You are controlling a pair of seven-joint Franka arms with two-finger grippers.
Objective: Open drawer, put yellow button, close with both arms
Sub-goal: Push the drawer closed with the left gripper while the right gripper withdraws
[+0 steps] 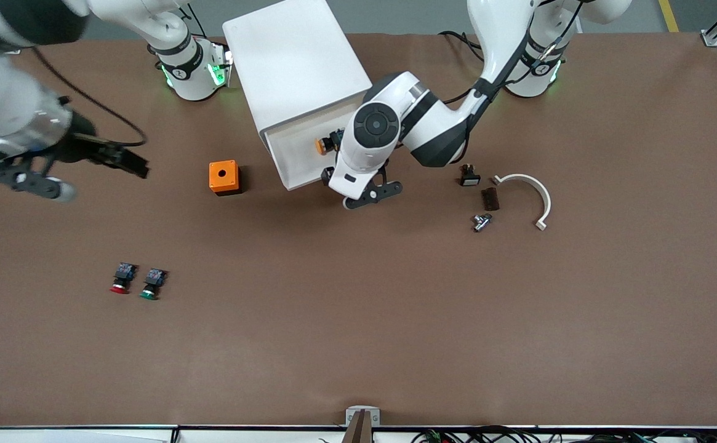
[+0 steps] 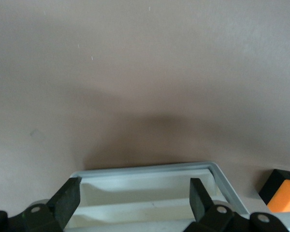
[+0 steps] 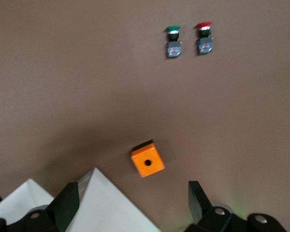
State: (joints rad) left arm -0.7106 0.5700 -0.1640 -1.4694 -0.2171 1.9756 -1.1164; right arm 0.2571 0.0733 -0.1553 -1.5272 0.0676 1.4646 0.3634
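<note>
Left end effector (image 1: 364, 195) hung over the front edge of the drawer (image 1: 300, 147), and its two fingers stood wide apart with nothing between them. In the left wrist view the fingers (image 2: 67, 199) framed the white rim of the drawer (image 2: 150, 170), which was pulled out from the white cabinet (image 1: 293, 64). The yellow button (image 1: 327, 144) lay inside the drawer, on its side, around the middle of the drawer's width, partly hidden by the arm.

Right end effector (image 1: 96, 157) was up in the air over the desk (image 1: 395, 320) toward the right arm's end, well apart from the cabinet. Its fingers (image 3: 67, 203) were also wide apart and empty, as the right wrist view showed.

An orange box (image 1: 224, 177) with a round hole on top stood on the desk beside the drawer, toward the right arm's end. Nearer to the front camera, a red button (image 1: 122, 279) and a green button (image 1: 152, 284) lay just beside each other.

Toward the left arm's end of the desk, a curved white piece (image 1: 533, 194) lay near a small black part (image 1: 469, 177), a dark flat piece (image 1: 490, 198) and a small metal part (image 1: 481, 221).
</note>
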